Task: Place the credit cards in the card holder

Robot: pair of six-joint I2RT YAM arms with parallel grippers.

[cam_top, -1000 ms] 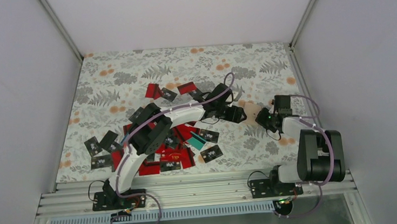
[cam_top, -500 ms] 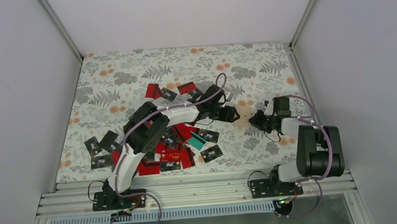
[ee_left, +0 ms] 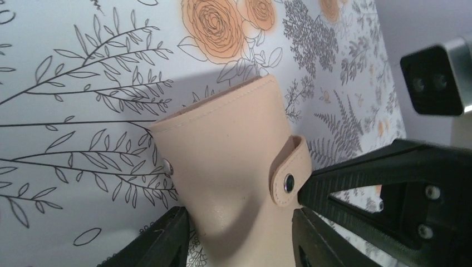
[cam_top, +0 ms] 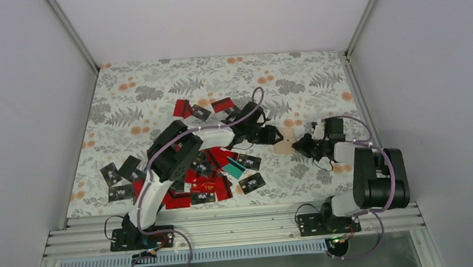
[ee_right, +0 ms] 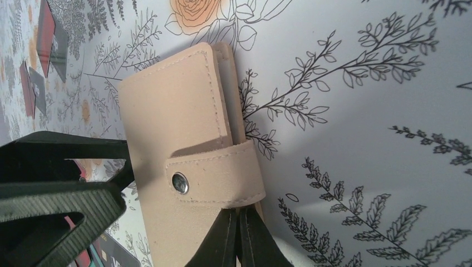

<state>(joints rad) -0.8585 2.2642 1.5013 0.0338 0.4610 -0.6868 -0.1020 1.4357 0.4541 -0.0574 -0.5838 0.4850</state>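
Floral table (cam_top: pixel 152 89), we see card holder (ee_left: pixel 222 150) 3 o'clock of credit cards (cam_top: pixel 209 184); left gripper (cam_top: pixel 277 136) straddling, grip unclear; right gripper (cam_top: pixel 296 145) pinching strap (ee_right: pixel 214 178).

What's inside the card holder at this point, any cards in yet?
The card holder is snapped shut by its strap, so only the tan cover and a pale inner edge show. Whatever is inside is covered.

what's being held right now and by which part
The right gripper pinches the card holder at its strap-side edge; the left gripper flanks the opposite end, grip unclear.
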